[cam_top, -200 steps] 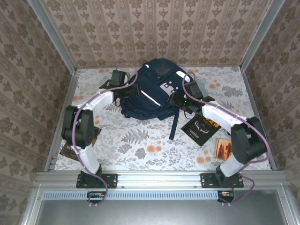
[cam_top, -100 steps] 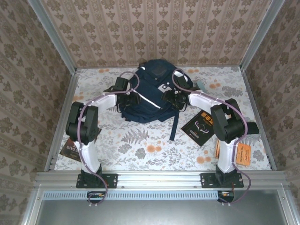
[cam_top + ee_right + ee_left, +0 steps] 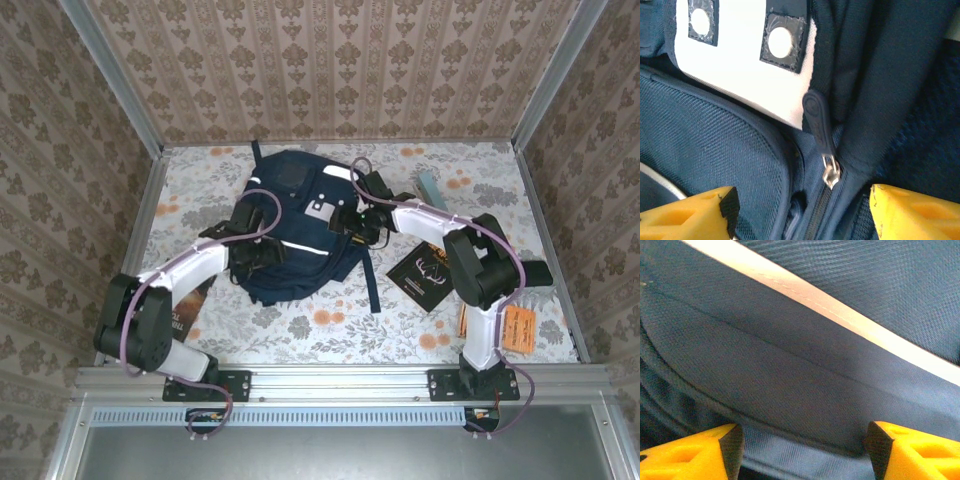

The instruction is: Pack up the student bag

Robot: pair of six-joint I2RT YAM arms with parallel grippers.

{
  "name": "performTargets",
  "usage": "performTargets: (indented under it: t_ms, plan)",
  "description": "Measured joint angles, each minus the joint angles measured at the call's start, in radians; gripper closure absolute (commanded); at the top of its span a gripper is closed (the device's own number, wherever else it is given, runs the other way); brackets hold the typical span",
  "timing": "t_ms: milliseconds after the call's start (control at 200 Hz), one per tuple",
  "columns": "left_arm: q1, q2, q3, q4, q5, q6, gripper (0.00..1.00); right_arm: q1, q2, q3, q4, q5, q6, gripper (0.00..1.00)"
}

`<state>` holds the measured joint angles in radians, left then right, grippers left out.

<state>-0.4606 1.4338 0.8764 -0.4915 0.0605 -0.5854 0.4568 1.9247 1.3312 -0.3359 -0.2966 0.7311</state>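
Overhead, the student bag (image 3: 295,215) is lying mid-table on the floral table (image 3: 300,325), toward the back wall, with one strap (image 3: 370,282) trailing toward the near edge. The left gripper (image 3: 258,252) is sitting close against the bag's left flank, its fingers standing apart, with navy fabric and a white stripe (image 3: 840,315) spanning the gap. The right gripper (image 3: 348,222) is hanging at the bag's right side, fingers likewise apart, with a zipper pull (image 3: 819,125) showing between them. A black book (image 3: 430,272) is lying just right of the bag, beside the right arm, and an orange booklet (image 3: 478,318) is sitting near the right rail. Bare tabletop is running along the near edge.
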Motion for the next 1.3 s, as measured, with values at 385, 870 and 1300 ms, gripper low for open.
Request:
performTargets:
  t_ms: [385,870,1300]
  plan:
    - [-0.33,-0.005,0.309,-0.203,-0.237,0.154,0.28,-0.16,-0.422,-0.218,-0.031,0.052,-0.029,0.0]
    - [-0.505,0.523,0.697,-0.432,-0.356,0.317,0.54,-0.33,-0.647,-0.461,-0.055,0.108,-0.021,0.0]
    - [-0.473,0.627,0.741,-0.485,-0.361,0.326,0.66,-0.356,-0.654,-0.496,-0.042,0.102,0.005,0.01]
